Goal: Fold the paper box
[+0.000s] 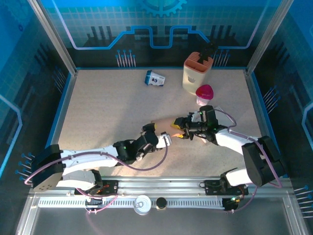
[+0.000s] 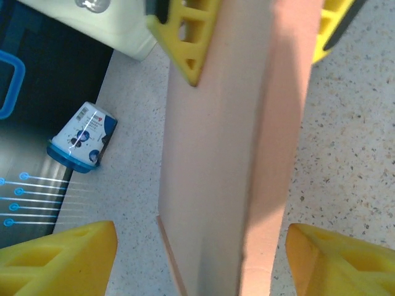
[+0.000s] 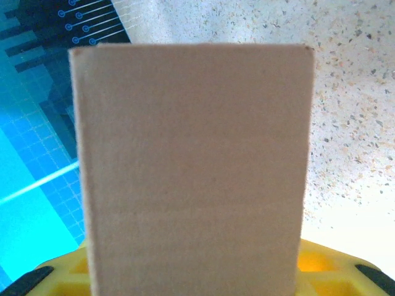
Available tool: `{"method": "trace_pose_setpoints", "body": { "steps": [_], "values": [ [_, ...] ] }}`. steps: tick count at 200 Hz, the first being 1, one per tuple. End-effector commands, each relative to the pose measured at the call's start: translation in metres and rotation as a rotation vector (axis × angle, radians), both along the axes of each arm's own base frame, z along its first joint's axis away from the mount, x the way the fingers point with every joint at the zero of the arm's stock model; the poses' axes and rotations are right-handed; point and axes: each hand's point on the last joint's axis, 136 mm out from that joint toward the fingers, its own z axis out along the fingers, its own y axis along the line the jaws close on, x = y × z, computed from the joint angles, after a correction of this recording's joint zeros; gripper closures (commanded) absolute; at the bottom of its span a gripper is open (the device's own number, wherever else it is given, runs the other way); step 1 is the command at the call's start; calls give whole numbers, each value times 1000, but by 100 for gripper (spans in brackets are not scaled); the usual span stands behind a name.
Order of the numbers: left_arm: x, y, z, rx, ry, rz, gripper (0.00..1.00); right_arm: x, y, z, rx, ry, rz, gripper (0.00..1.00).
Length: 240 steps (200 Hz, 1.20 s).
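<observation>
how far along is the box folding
Midway, it seems. Done: the paper box already shows a lengthwise crease, two faces meeting at an angle. In hand: the right gripper clamps one end, while the left gripper straddles it open, not gripping. Left: closing the ends, which cannot be judged here.

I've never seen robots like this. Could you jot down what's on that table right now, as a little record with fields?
Paper box: tan cardboard, mid-table, between the two arms
Right end effector: closed on the paper box
Left end effector: open, straddling the box without gripping it
Other items: blue-and-white carton lying on its side; cream holder with dark tools; pink-topped cup, all toward the far side
</observation>
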Motion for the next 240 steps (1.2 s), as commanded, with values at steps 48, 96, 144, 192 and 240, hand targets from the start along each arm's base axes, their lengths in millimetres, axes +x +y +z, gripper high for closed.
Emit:
{"method": "trace_pose_setpoints", "body": {
  "steps": [48, 96, 144, 192, 240],
  "values": [
    [19, -16, 5, 89, -102, 10, 21, -19, -7, 0, 41, 115, -14, 57],
    [19, -24, 0, 93, -94, -21, 25, -25, -10, -4, 60, 154, -43, 56],
    [16, -30, -8, 117, -52, -48, 46, -23, -7, -17, 114, 196, -70, 56],
    [7, -26, -11, 118, 27, -55, 59, -23, -11, -20, 107, 183, -89, 46],
    [-16, -17, -17, 112, 204, -54, 58, -25, -53, -9, -45, 90, -185, 29]
  ]
}}
